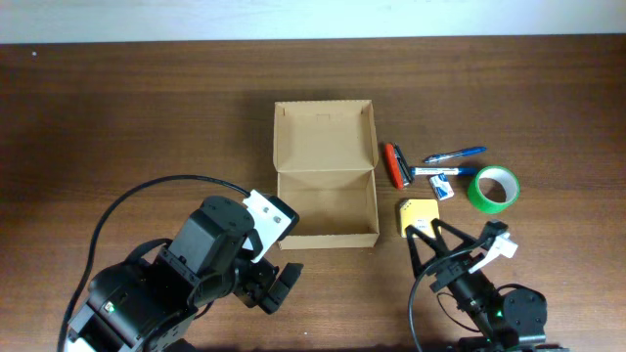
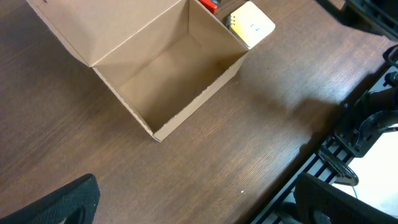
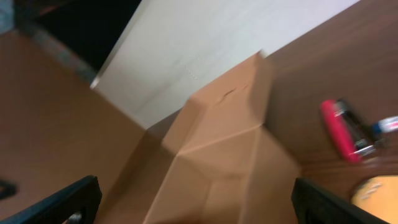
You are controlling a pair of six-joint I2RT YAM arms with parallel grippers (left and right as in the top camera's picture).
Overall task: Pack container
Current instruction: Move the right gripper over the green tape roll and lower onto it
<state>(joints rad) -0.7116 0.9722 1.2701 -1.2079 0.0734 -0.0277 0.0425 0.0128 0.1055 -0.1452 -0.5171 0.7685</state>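
Observation:
The container (image 1: 326,207) is a tan cardboard box, open and empty, with its hinged lid (image 1: 325,135) folded back toward the far side. It also shows in the left wrist view (image 2: 168,68) and, blurred, in the right wrist view (image 3: 230,155). My left gripper (image 1: 274,287) is open and empty just in front of the box's near left corner; its fingers (image 2: 196,205) hang over bare table. My right gripper (image 1: 430,240) is open and empty, right of the box and just in front of a yellow notepad (image 1: 418,213). Its fingers (image 3: 199,205) face the box.
Right of the box lie a red lighter-like item (image 1: 395,164), a blue pen (image 1: 455,154), a small blue-and-white item (image 1: 442,186) and a green tape roll (image 1: 493,188). The yellow notepad (image 2: 252,23) sits close to the box's right wall. A black cable (image 1: 147,191) loops at the left.

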